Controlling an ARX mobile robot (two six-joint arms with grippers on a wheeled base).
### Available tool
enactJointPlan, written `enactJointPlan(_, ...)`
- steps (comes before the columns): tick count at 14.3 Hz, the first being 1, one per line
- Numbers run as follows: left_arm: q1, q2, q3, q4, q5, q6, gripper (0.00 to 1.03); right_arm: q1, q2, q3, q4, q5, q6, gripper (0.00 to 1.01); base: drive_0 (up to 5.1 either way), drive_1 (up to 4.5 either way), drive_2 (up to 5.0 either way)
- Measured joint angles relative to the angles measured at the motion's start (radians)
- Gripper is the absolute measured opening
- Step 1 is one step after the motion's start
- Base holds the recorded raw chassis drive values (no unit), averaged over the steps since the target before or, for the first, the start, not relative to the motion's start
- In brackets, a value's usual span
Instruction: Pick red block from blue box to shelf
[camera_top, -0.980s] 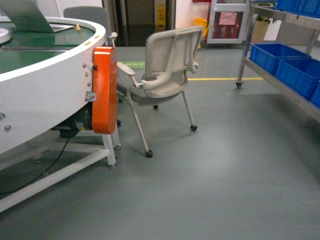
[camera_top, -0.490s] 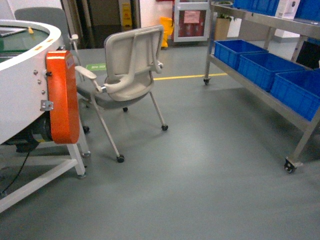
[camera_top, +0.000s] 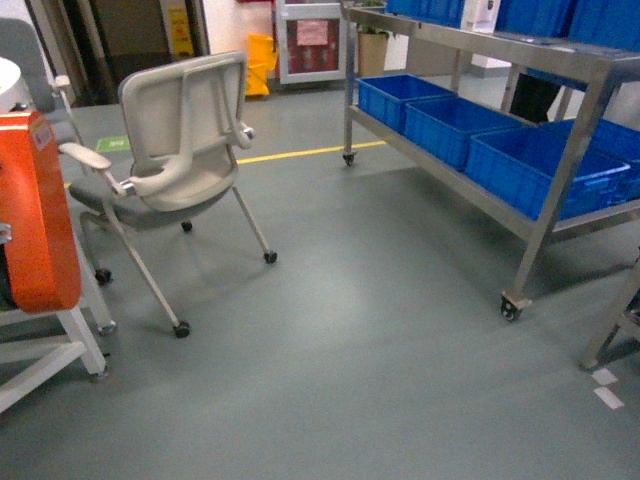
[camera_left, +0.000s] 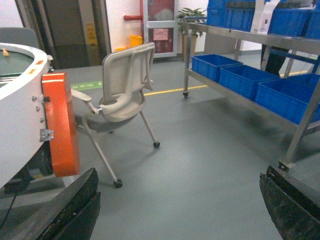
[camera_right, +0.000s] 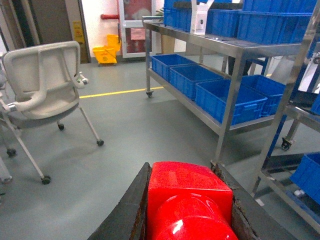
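Red block (camera_right: 189, 205): glossy, cube-shaped, one round stud facing the right wrist camera, light glinting off its surface. It sits clamped in the right gripper (camera_right: 187, 212), whose dark jaws press against both its sides, closed to the block's width. The left gripper (camera_left: 180, 210) stands wide apart and holds nothing. The shelf (camera_top: 520, 140) of steel uprights and crossbars stands far right on castors, carrying dark blue crates (camera_top: 455, 125). A pale chair (camera_top: 175, 165) stands left on the grey floor (camera_top: 350, 350).
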Motion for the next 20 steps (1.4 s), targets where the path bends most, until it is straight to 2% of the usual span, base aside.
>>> enactJointPlan(3,0.0,0.0,0.0,0.0,0.0,0.0,0.98,0.0,0.0,0.0,0.0,0.0,0.0,0.28,-0.1,4.17,-4.3)
enactJointPlan(8,0.0,0.0,0.0,0.0,0.0,0.0,0.98,0.0,0.0,0.0,0.0,0.0,0.0,0.28,-1.3,-1.26,-1.3)
enactJointPlan(9,0.0,0.0,0.0,0.0,0.0,0.0,0.9,0.0,0.0,0.0,0.0,0.0,0.0,0.28,-1.3,-1.29,-1.3)
enactJointPlan(11,0.0,0.0,0.0,0.0,0.0,0.0,0.64,0.0,0.0,0.0,0.0,0.0,0.0,0.28,-1.3,-1.26,-1.3)
enactJointPlan(12,0.0,0.0,0.0,0.0,0.0,0.0,0.59,0.0,0.0,0.0,0.0,0.0,0.0,0.28,-1.2,-1.24,-1.2)
enactJointPlan(13,0.0,0.0,0.0,0.0,0.0,0.0,0.62,0.0,0.0,0.0,0.0,0.0,0.0,0.28,-1.2,-1.16,-1.2)
enactJointPlan(15,0.0,0.0,0.0,0.0,0.0,0.0,0.55,0.0,0.0,0.0,0.0,0.0,0.0,0.28,-1.2,-1.16,-1.2)
enactJointPlan(17,0.0,0.0,0.0,0.0,0.0,0.001,0.6,0.0,0.0,0.0,0.0,0.0,0.0,0.28,-1.2,-1.16,-1.2)
enactJointPlan(20,0.0,0.0,0.0,0.0,0.0,0.0,0.59,0.0,0.0,0.0,0.0,0.0,0.0,0.28,-1.2,-1.16,-1.2)
